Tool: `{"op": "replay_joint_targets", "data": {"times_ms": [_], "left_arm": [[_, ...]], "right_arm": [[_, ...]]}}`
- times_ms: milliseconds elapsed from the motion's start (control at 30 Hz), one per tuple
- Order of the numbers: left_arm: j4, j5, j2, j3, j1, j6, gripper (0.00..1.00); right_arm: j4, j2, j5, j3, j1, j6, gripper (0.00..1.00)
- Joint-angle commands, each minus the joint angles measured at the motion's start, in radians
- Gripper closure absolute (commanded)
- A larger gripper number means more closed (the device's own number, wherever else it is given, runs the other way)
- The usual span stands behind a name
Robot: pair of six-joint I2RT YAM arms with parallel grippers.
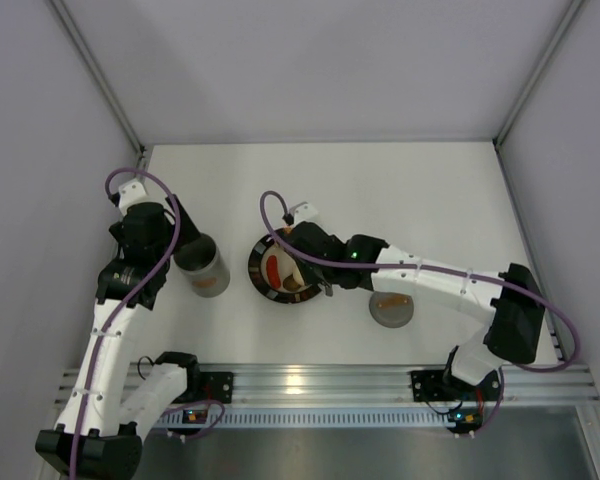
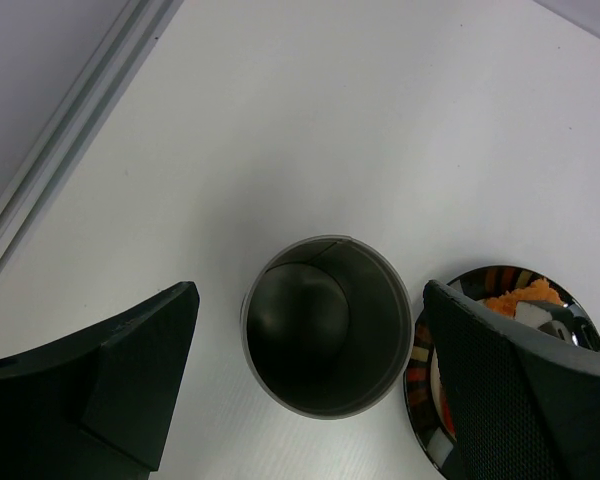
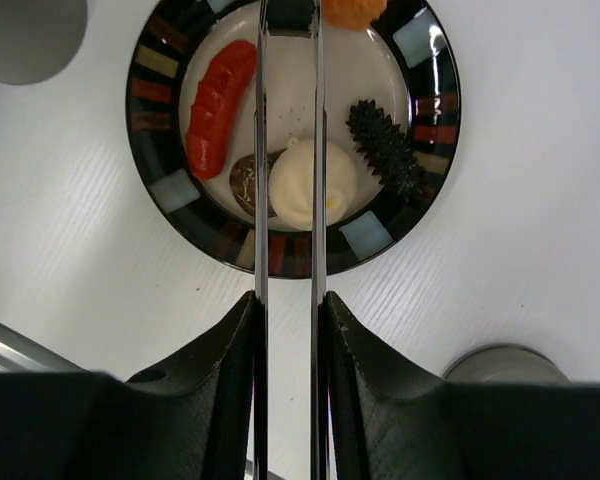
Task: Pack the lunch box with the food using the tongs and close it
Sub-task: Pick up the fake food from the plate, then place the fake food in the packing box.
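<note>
Mirror-bright polished metal tongs; plate glazed, glossy at its rim; red sausage of shiny plastic; lunch box of dull brushed metal; white surface matt, finely ribbed.

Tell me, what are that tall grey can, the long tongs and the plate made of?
The lunch box looks like brushed metal: dull grey, with a soft sheen inside and a seam in its wall. The tongs look like polished steel: thin, mirror-bright arms. The plate seems to be glazed ceramic, perhaps plastic: its black rim is glossy with sharp highlights.
</note>
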Motion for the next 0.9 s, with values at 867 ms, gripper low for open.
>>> {"op": "replay_joint_targets", "data": {"times_ms": [867], "left_arm": [[-0.026, -0.039, 0.236, 0.181, 0.024, -0.105, 0.01]], "right_arm": [[0.073, 0.02, -0.353, 0.403, 0.054, -0.132, 0.87]]}}
